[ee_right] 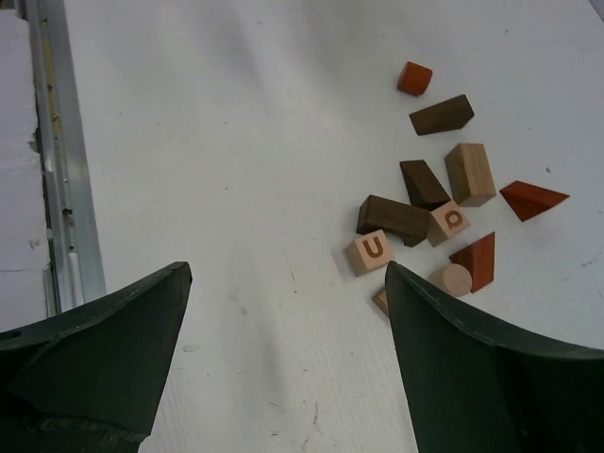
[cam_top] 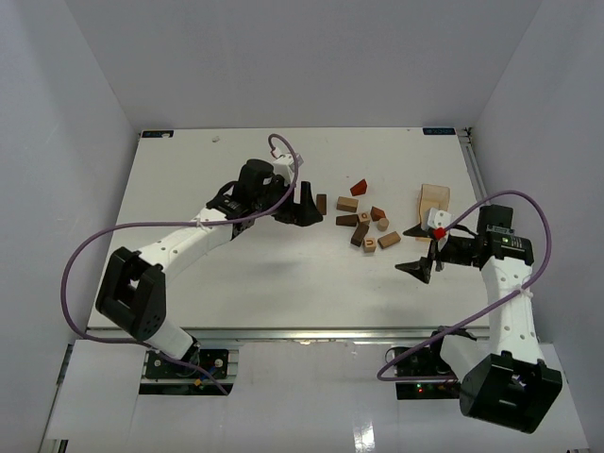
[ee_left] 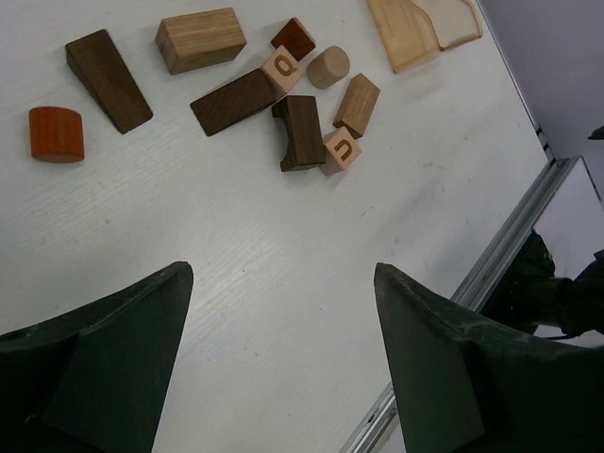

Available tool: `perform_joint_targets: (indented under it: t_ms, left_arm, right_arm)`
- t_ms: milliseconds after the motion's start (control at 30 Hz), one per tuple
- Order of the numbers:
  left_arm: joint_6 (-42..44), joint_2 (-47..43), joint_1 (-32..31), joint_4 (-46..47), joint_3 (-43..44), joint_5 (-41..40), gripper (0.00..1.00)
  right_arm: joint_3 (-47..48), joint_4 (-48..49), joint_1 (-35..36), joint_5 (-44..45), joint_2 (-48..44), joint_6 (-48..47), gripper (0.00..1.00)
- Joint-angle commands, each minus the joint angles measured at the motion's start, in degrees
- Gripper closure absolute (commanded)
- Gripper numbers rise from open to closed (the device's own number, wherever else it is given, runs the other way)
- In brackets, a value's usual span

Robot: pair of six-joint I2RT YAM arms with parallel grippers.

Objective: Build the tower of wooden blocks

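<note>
Stacking has not begun, by the look of it: from above, the small tan, reddish-brown and dark brown wooden blocks (cam_top: 347, 203) lie scattered on the white counter (cam_top: 236, 274), right of centre. None seems stacked on another, and a pale wooden tray (cam_top: 434, 201) lies just to their right. The left end effector (cam_top: 304, 206) sits just left of the cluster and the right end effector (cam_top: 417, 251) near its right side, both gaping and empty. The left wrist view shows jaws spread wide over bare counter, with a dark brown arch block (ee_left: 300, 132) touching a lettered tan cube (ee_left: 340, 151) ahead. The right wrist view shows equally spread jaws, the cluster ahead to the right. The next move calls for choosing a broad base piece, perhaps the tan rectangular block (ee_left: 200, 40), and squaring the jaws to its flat sides.
</note>
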Motion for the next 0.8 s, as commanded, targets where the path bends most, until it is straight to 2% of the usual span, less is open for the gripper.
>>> perform_joint_targets:
  t_ms: [0, 167, 267, 467, 600, 767]
  left_arm:
    - [10.8, 1.2, -0.5, 0.1, 4.1, 8.1, 0.10]
    - [21.9, 3.5, -0.5, -0.1, 6.2, 11.8, 0.08]
    - [28.5, 4.9, -0.5, -0.5, 7.8, 13.2, 0.03]
    - [39.5, 8.8, -0.5, -2.4, 12.7, 13.5, 0.02]
    - [46.5, 12.9, -0.4, -6.3, 17.7, 13.8, 0.02]
    - [54.0, 18.2, 1.0, -10.4, 23.9, 17.1, 0.02]
  right_arm:
    - [-1.6, -7.0, 3.4, -7.1, -1.6, -12.8, 0.11]
    - [-3.0, -11.6, 4.1, -10.4, -0.9, -21.8, 0.13]
    - [-4.2, -12.5, 4.4, -10.9, -0.1, -24.2, 0.15]
    - [-5.1, -12.4, 4.5, -8.3, 0.1, -23.9, 0.16]
    - [-6.1, -8.0, 4.3, -4.1, -0.6, -18.0, 0.16]
    - [-5.5, -7.0, 4.3, -2.9, -1.0, -15.8, 0.17]
